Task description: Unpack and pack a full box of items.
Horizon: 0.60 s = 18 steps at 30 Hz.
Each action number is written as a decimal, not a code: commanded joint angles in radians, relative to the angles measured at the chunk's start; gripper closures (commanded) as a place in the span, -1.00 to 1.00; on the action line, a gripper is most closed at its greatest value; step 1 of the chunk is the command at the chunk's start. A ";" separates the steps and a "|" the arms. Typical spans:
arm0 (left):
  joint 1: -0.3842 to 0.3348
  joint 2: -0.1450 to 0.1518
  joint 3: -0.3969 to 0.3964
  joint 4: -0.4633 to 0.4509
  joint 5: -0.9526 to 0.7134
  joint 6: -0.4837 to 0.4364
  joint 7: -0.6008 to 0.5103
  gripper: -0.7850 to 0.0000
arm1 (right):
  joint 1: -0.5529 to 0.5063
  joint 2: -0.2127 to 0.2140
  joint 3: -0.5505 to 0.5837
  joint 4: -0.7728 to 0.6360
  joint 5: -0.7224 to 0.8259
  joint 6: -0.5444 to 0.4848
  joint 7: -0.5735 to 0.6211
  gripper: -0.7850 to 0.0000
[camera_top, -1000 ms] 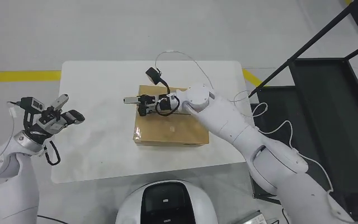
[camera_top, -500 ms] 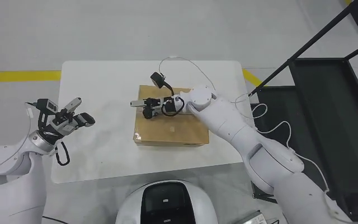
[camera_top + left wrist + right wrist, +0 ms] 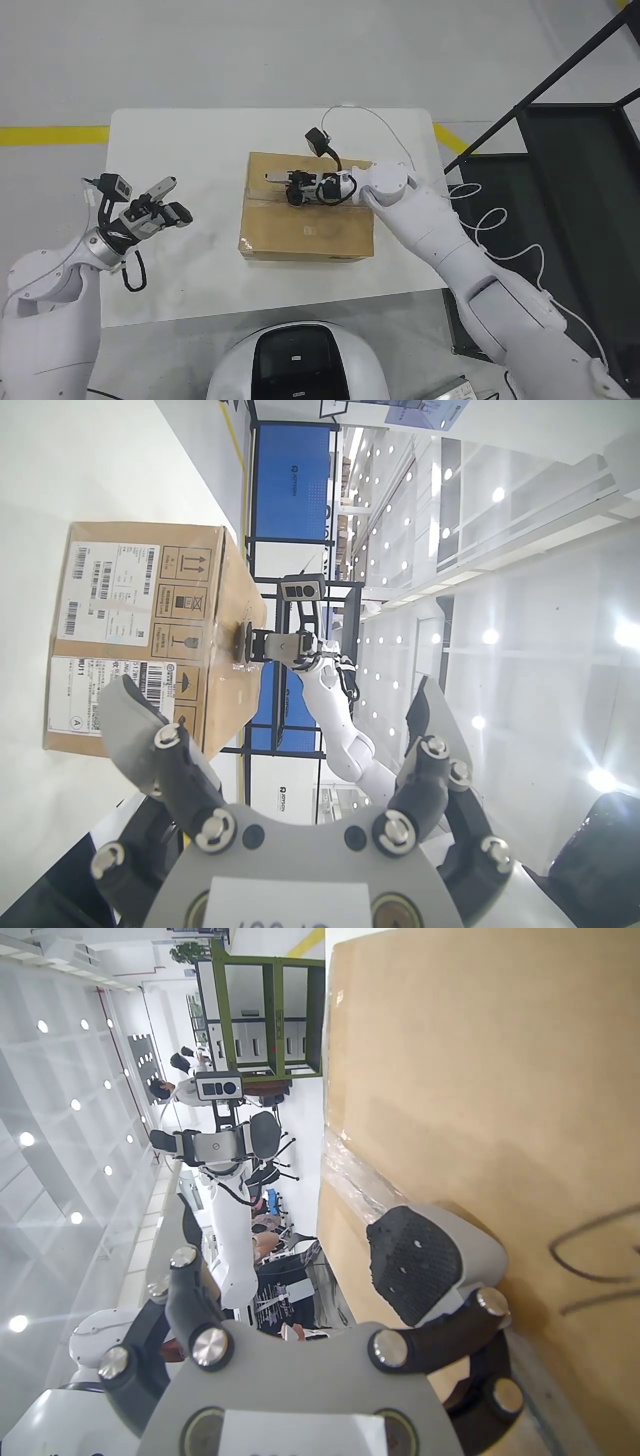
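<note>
- Cardboard box (image 3: 310, 225) is recorded at the middle of the white worktop (image 3: 180, 150). It is closed, with the flaps down.
- The top seam of the box is sealed with clear tape (image 3: 350, 1178), which is wrinkled where it turns over the edge.
- Printed labels (image 3: 107, 595) are noted on the box side facing the left arm. A dark pen scribble (image 3: 590, 1248) is marked on the top face.
- The right claw (image 3: 283, 183) is placed on the box top by the taped seam, on the half farther from the robot and toward the robot's left end of the box.
- Its fingers are held apart. One textured pad (image 3: 415, 1263) is laid against the cardboard just beside the tape, and the other finger (image 3: 187, 1248) is held off to the side, away from the cardboard. Nothing is gripped between them.
- From the left wrist view, the right claw (image 3: 245, 645) is seen touching the box top at the seam.
- The left claw (image 3: 172, 198) is positioned over the left part of the worktop, well apart from the box, and is pointed toward the labelled side.
- The left claw's fingers (image 3: 130, 710) are spread wide, and nothing is held between them.
- A thin white cable (image 3: 345, 108) is looped above the far part of the worktop, behind the right arm.
- A black metal frame (image 3: 560, 70) is noted beside the worktop on the robot's right.
</note>
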 commanded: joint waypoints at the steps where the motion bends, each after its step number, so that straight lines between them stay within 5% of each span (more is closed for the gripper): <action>1: -0.001 0.002 0.009 -0.001 0.006 -0.005 0.005 -1.00 | -0.037 0.021 0.043 -0.042 -0.017 0.016 -0.006 -1.00; 18: -0.032 0.010 0.099 0.017 0.045 -0.032 0.081 -1.00 | -0.424 0.157 0.402 -0.440 -0.120 0.148 -0.038 -1.00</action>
